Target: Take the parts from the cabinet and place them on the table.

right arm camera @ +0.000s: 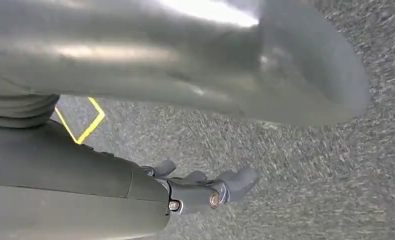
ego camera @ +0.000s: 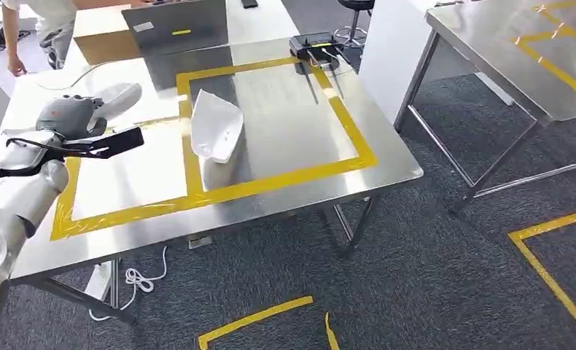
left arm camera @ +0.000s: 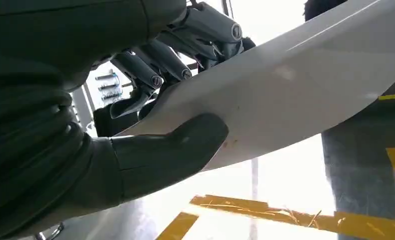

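Observation:
My left hand (ego camera: 72, 120) hovers over the left part of the steel table (ego camera: 387, 157) and grips a white curved part (ego camera: 119, 98). In the left wrist view the thumb (left arm camera: 175, 147) presses under this white part (left arm camera: 305, 95) and the dark fingers (left arm camera: 155, 70) close over its upper face. A second white part (ego camera: 216, 127) lies on the table, across the yellow tape line between the two marked rectangles. My right hand (right arm camera: 205, 190) hangs over grey carpet, its fingers loosely apart and holding nothing.
A black device with cables (ego camera: 314, 45) sits at the table's far edge, a grey case (ego camera: 183, 25) to the left of it. A person (ego camera: 41, 29) stands at the far left. Another steel table (ego camera: 518, 51) stands to the right; white cables (ego camera: 135, 281) lie under mine.

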Available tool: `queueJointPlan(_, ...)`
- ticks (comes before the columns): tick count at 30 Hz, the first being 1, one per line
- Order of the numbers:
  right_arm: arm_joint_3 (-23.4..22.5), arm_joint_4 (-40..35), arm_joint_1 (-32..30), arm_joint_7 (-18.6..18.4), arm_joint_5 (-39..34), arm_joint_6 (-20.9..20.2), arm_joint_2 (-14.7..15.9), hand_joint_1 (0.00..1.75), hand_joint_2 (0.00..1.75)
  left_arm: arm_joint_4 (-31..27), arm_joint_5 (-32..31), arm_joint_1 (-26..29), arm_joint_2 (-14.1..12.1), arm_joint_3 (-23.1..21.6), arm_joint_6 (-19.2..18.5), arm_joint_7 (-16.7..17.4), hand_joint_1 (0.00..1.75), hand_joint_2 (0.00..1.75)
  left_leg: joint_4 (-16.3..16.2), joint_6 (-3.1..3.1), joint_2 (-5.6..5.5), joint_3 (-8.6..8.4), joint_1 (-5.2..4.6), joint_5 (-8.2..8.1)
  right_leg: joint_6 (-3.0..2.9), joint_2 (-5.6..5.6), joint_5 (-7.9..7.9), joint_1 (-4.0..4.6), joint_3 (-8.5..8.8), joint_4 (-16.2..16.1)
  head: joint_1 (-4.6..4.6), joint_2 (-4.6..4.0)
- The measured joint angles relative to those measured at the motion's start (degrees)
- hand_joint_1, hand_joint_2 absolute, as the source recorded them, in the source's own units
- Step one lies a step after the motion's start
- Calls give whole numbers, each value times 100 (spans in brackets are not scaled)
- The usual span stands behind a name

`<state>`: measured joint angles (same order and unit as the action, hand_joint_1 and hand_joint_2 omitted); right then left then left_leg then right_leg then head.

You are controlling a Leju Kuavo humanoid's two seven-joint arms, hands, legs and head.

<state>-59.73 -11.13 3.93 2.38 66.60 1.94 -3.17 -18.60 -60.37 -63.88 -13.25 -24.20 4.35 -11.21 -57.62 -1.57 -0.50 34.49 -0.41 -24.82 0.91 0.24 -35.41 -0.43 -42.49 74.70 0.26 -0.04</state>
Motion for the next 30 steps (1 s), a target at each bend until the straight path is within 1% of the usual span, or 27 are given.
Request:
queueJointPlan(1,-9,0,1,2,-9,20,0,0,0,7,-13,4,13,0,0,0,175,175,-15,2,-6,-74,-14,-66,-28,0,179,9,50,-287,2,0)
queueJointPlan(2,-13,0,2,2,-18,39,2,0,0,13,-22,4,26,0,2,7,175,175,-27,6,-7,-157,-21,-136,-74,0,477,21,184,-722,2,0)
queueJointPlan(3,-18,0,1,2,-18,48,2,0,0,13,-33,3,42,0,9,31,175,175,-31,14,-6,-247,-30,-210,-138,-2,889,53,354,-1246,2,0)
queueJointPlan(4,-22,0,-8,2,-15,51,2,0,0,24,-33,7,53,5,13,57,175,175,-30,30,-2,-235,-35,-271,-193,-2,1312,77,434,-1631,2,0)
queueJointPlan(5,-24,0,-10,2,-9,48,0,0,0,44,-33,4,64,18,39,92,175,175,-44,72,-28,-326,-60,-317,-195,8,1117,104,452,-1630,-15,0)
queueJointPlan(6,-24,0,-8,2,9,48,-4,0,0,53,-39,4,59,44,53,107,175,175,-42,105,-30,-320,-62,-354,-202,13,1193,102,510,-1627,-13,0)
queueJointPlan(8,-24,0,-4,-22,31,48,-9,0,0,61,-33,53,37,96,81,112,175,175,-98,168,-34,-357,-66,-315,-259,10,1193,94,557,-1662,-9,0)
queueJointPlan(9,-24,0,5,-35,37,51,-11,0,0,61,-26,81,20,118,87,101,175,175,-234,183,-26,-238,-60,-311,-282,22,1180,51,631,-1694,-4,0)
queueJointPlan(10,-24,0,6,-61,35,53,-11,0,0,70,-22,96,0,153,90,87,175,175,-512,228,-14,-115,-52,-267,-318,27,1146,46,687,-1709,-20,0)
queueJointPlan(11,-24,0,8,-78,35,53,-11,0,0,81,-18,98,-17,173,92,83,175,175,-855,278,-10,99,-32,-314,-347,29,1104,40,722,-1712,-33,0)
queueJointPlan(13,-24,0,-3,-83,35,53,-11,0,0,112,-11,146,-50,208,92,85,175,175,-1589,348,-4,618,17,-712,-353,31,1002,28,811,-1712,-33,0)
queueJointPlan(14,-24,0,-9,-85,35,53,-13,0,0,125,-11,190,-52,232,92,85,175,175,-1801,367,-1,812,34,-858,-342,32,950,17,868,-1711,-35,0)
queueJointPlan(15,-24,0,-14,-85,35,51,-13,0,0,140,-11,223,-57,241,92,81,175,175,-1793,384,3,886,49,-832,-329,36,899,8,934,-1709,-35,0)
queueJointPlan(16,-24,0,-16,-83,35,51,-13,0,0,151,-11,245,-57,243,92,81,175,175,-1560,397,12,845,65,-648,-311,38,839,-1,1016,-1709,-35,0)
queueJointPlan(17,-24,0,-14,-83,35,53,-13,0,0,155,-11,248,-63,245,92,81,175,175,-1167,399,19,718,79,-371,-294,38,780,-8,1098,-1707,-35,0)
queueJointPlan(18,-24,0,-11,-83,35,53,-13,0,0,155,-11,245,-72,252,92,79,175,175,-581,391,25,507,90,32,-267,38,709,-14,1200,-1706,-33,0)
queueJointPlan(19,-24,0,-14,-83,35,53,-13,0,0,164,-11,247,-79,260,92,79,175,175,-166,387,32,378,98,384,-242,38,653,-13,1207,-1714,-35,0)
queueJointPlan(20,-26,0,-2,-83,37,53,-11,0,0,179,-11,242,-90,278,96,90,175,175,14,366,29,382,74,277,-203,40,611,1,1259,-1661,-41,0)
queueJointPlan(21,-26,0,1,-85,37,53,-13,0,0,184,-15,244,-91,286,105,101,175,175,-29,298,25,325,55,246,-166,49,589,4,1220,-1666,-42,0)
queueJointPlan(22,-26,0,-8,-85,48,53,-13,0,0,186,-35,280,-105,289,147,136,175,175,-51,260,23,352,56,302,-128,52,558,-6,1218,-1670,-37,0)
queueJointPlan(24,-26,0,-9,-81,83,51,-7,0,0,184,-11,322,-144,315,238,129,175,175,-30,231,16,347,60,312,-108,55,531,2,1257,-1718,-37,0)
queueJointPlan(25,-26,0,-10,-77,101,48,9,0,0,192,-11,323,-155,354,295,81,175,175,-15,264,14,342,65,320,-183,61,573,9,1267,-1740,-37,0)
queueJointPlan(26,-26,0,-7,-74,122,44,18,0,0,201,-18,329,-173,396,313,68,175,175,-15,260,10,347,68,309,-214,62,564,13,1271,-1745,-33,0)
queueJointPlan(27,-26,0,-9,-74,124,44,31,0,0,208,-50,362,-179,411,315,42,175,175,-15,227,-1,344,66,282,-214,60,563,12,1286,-1758,-35,0)
queueJointPlan(28,-26,0,-10,-70,133,44,46,0,0,208,-85,399,-199,418,311,31,0,175,-15,211,-4,342,65,268,-215,59,564,13,1292,-1759,-33,0)
queueJointPlan(29,-26,0,-10,-64,140,44,46,0,0,214,-103,427,-214,420,288,26,0,175,-17,186,-8,342,63,251,-216,58,564,13,1297,-1769,-33,0)
queueJointPlan(30,-26,0,-9,-59,140,44,46,0,0,219,-112,441,-227,424,273,20,0,175,-22,182,-14,347,60,248,-221,56,560,12,1305,-1786,-33,0)
